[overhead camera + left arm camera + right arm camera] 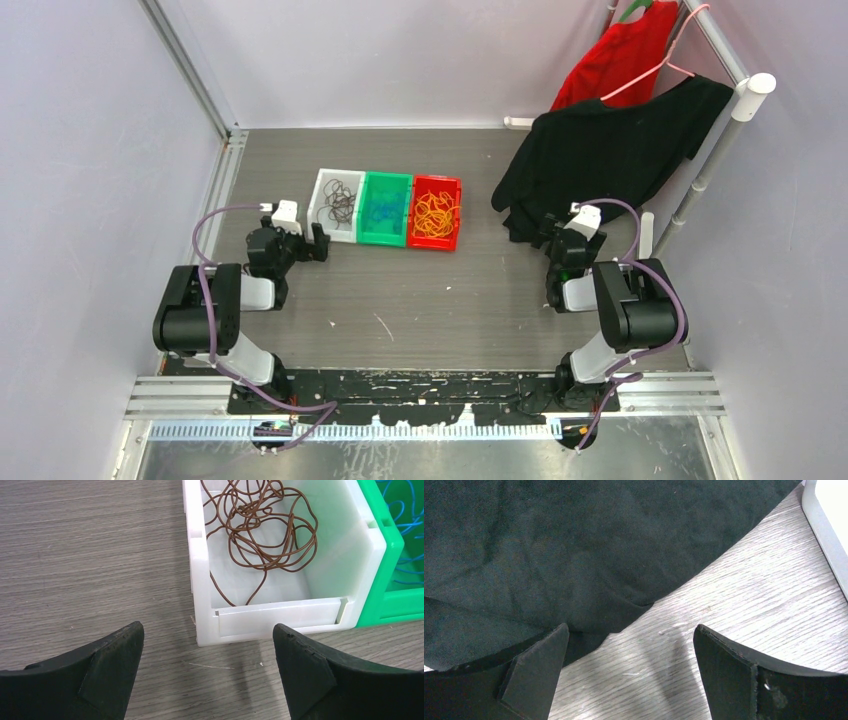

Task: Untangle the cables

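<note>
White bin (280,617) holds brown cables (255,507); green bin (395,605), blue cables (382,211).

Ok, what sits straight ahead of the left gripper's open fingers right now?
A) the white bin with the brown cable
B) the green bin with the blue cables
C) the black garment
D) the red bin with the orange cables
A: the left wrist view shows the white bin, with the brown cable coiled inside, directly in front of the open left gripper.
</note>
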Available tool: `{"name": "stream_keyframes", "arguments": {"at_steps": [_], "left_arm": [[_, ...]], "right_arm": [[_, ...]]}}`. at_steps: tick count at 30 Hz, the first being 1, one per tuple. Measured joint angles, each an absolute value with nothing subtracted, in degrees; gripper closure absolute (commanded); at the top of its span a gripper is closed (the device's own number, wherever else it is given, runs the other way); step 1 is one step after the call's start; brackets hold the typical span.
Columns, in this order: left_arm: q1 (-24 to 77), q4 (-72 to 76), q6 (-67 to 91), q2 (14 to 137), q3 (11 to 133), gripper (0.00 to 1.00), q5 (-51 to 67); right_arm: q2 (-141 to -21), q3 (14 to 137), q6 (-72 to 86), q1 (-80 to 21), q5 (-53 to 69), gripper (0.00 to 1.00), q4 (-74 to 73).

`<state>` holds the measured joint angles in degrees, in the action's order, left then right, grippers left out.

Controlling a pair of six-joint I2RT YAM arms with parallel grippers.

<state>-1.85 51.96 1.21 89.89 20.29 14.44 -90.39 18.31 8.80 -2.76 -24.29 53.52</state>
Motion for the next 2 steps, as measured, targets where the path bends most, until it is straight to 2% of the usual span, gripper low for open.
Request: {"name": "stream_keyframes", "arguments": {"at_steps": [2], "left_arm": [[-1.8, 52.0, 1.2, 89.9, 20.3, 0.0, 14.4]], "right_arm": [[-90.4, 18.3, 8.7, -2.8, -24.1, 0.0, 53.5]]}}
